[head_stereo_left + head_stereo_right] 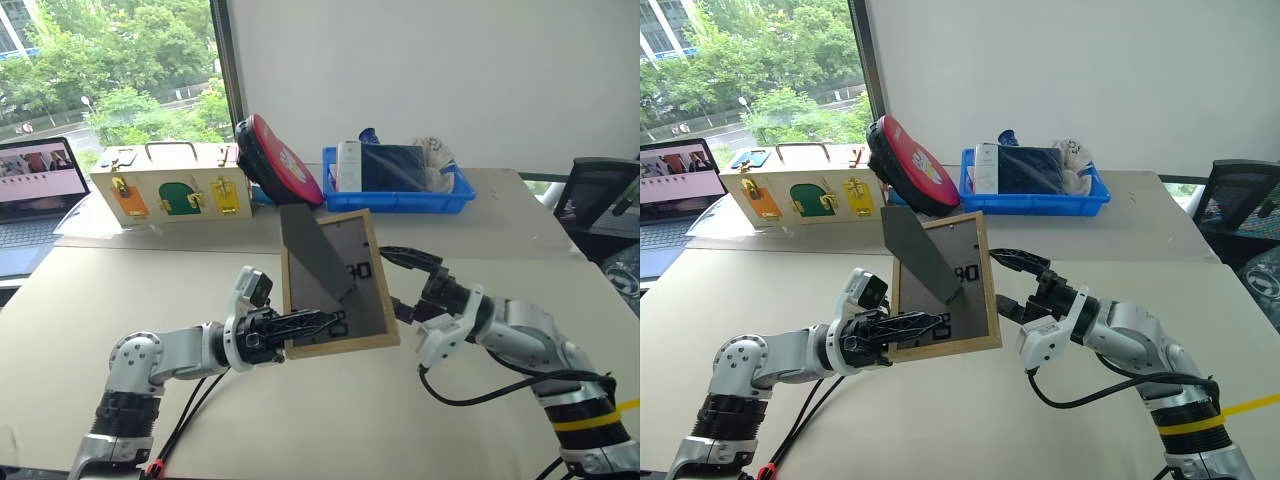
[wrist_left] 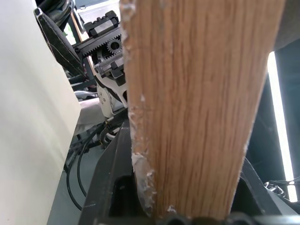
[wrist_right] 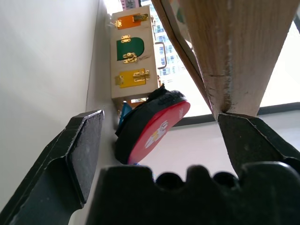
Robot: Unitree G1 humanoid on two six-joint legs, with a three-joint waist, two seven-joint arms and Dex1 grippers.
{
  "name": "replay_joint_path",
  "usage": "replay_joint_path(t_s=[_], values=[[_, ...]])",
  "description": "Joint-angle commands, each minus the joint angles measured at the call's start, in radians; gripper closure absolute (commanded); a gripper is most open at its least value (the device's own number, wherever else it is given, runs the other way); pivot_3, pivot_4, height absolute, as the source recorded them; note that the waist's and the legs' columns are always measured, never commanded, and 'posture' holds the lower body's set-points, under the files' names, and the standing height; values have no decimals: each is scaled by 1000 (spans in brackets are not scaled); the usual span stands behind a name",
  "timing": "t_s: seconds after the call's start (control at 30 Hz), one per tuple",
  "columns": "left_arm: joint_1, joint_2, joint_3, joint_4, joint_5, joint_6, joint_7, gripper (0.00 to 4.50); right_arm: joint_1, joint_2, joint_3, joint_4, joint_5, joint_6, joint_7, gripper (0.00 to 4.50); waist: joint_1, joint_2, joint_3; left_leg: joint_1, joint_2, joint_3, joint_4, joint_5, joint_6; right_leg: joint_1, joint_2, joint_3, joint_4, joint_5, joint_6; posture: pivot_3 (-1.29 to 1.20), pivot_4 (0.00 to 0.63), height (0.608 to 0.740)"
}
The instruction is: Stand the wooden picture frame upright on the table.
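One wooden frame (image 1: 335, 285) is held up above the table (image 1: 330, 420), its grey back and fold-out leg facing the camera. Two grippers flank it — the left gripper (image 1: 325, 322) pinches its lower edge from 9 o'clock; the right gripper (image 1: 405, 283), fingers spread, sits at 3 o'clock by its side edge. At 12 o'clock — one blue tray (image 1: 398, 200), one red pad (image 1: 280, 160), one latch box (image 1: 170, 185).

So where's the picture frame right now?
The frame is in the middle of the head view, held up above the table by the left end effector, with the open right end effector beside it.
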Motion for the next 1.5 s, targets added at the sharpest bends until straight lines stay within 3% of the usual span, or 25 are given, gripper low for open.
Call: replay_joint_path(t_s=[0.03,0.4,0.67,0.8,1.0,1.07,1.13,1.17,1.33,1.37,1.5], values=[[9,12,-17,-53,-9,-28,6,3380,-28,-11,-38,-58,-13,-53,-66,27,3,0,0,0,0,0,0,0,0,0,0,0,0,0,0,0,150,735],[-34,36,-34,4,-9,-39,6,3380,-52,-42,-46,-55,-49,-90,-144,27,8,0,0,0,0,0,0,0,0,0,0,0,0,0,0,0,150,735],[-72,46,-62,58,-9,-20,5,3380,-76,-37,26,-56,-44,-106,-119,27,11,0,0,1,0,0,0,0,0,1,0,0,0,0,0,0,150,735],[-79,62,-84,58,-9,-7,-3,3380,-114,-56,49,0,-52,-140,-125,925,12,0,0,1,0,0,0,0,0,1,0,0,0,0,0,0,150,735],[-52,97,-65,-18,102,14,-103,3380,-148,-72,61,64,-66,-180,-138,2989,11,0,0,1,-1,0,0,0,0,1,0,0,0,0,0,0,150,735],[-34,104,-47,-66,176,2,-178,3380,-150,-72,59,74,-70,-187,-142,3023,11,0,0,1,-1,0,0,0,0,1,0,0,0,0,0,0,150,735],[-8,127,-42,-111,261,-8,-253,2381,-149,-71,57,78,-71,-190,-143,3031,11,0,0,1,-1,0,0,0,0,1,0,0,0,0,0,0,150,735],[8,141,-39,-126,303,-14,-292,2211,-149,-71,56,80,-70,-191,-144,3052,11,0,0,1,0,0,0,0,0,1,0,0,0,0,0,0,150,735],[74,229,-29,-168,481,-58,-480,239,-159,-84,50,106,-62,-198,-152,3212,8,1,0,1,-1,0,-1,0,0,1,-1,0,0,0,0,0,150,735],[88,245,-24,-175,515,-73,-516,0,-164,-87,45,114,-60,-198,-155,3212,7,1,0,1,-1,0,-1,0,0,1,-1,0,0,0,0,0,150,735],[183,378,20,-183,785,-312,-751,0,-226,-103,23,208,51,-148,-130,3212,-6,1,0,1,-1,0,-2,0,0,0,-1,0,0,0,0,0,150,735]])
